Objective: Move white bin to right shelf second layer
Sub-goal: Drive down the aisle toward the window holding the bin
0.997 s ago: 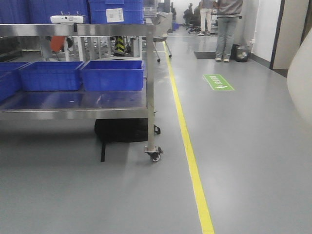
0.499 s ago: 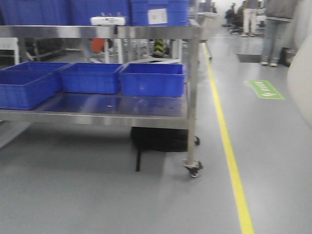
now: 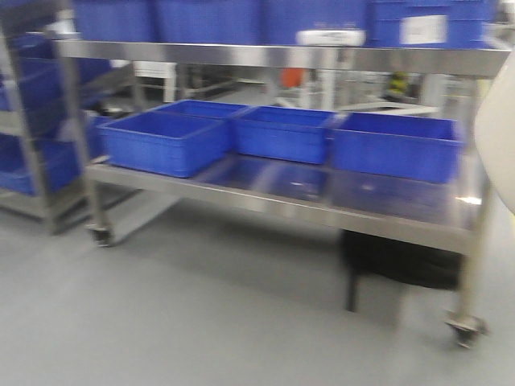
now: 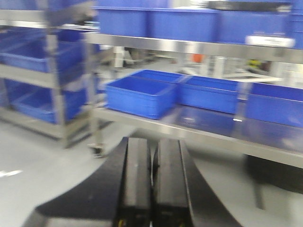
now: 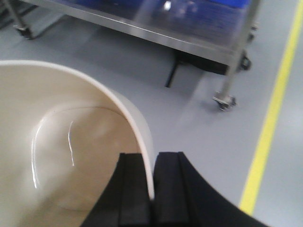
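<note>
The right gripper is closed on the rim of the bin, with the wall pinched between its fingers and the tub hanging to their left, clear of the floor. The left gripper is empty, and its fingers are nearly closed with a narrow gap. Compared with the earlier front views, the scene has shifted to the right. The cart with its crates now fills the frame, its right leg has moved from centre to the far right edge, and the people have dropped out of view. The yellow line now shows only in the right wrist view. A rack has entered ahead and to the left of both grippers. The bin holds the same place at the right edge of the front view, so the grip appears stable. This indicates a base turn in the transport phase (the blur supports this). No roller shelf is identifiable yet, so placement probably remains some way off.
</note>
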Controlling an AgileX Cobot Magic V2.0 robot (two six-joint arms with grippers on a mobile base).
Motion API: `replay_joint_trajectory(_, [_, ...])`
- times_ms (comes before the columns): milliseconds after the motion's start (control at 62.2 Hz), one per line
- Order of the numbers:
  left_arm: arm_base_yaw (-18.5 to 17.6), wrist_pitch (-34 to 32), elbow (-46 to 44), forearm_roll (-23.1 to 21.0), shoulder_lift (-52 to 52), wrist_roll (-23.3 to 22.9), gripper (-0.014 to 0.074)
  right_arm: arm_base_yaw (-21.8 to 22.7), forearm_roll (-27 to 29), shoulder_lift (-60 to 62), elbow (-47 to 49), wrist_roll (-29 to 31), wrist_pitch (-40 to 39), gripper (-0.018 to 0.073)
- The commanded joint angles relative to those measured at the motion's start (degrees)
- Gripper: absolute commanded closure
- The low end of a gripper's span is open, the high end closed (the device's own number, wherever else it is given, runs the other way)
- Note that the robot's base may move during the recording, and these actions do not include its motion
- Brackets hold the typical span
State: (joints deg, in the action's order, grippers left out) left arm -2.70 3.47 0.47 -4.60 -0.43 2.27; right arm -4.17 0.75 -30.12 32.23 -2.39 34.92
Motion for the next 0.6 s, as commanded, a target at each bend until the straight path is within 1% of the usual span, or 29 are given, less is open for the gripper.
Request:
replay_joint_trajectory(0, [-0.3,-4.8,1.6,-0.3,-0.9,-0.3,0.0512,-0.1,0.4,0.0,1.9,0.3,-5.3,0.0507])
replay_joint_trajectory(579, [-0.3,-4.8,1.6,-0.3,-0.9,-0.3,0.0512,-0.1,0.4,0.0,1.9,0.3,-5.3,0.0507])
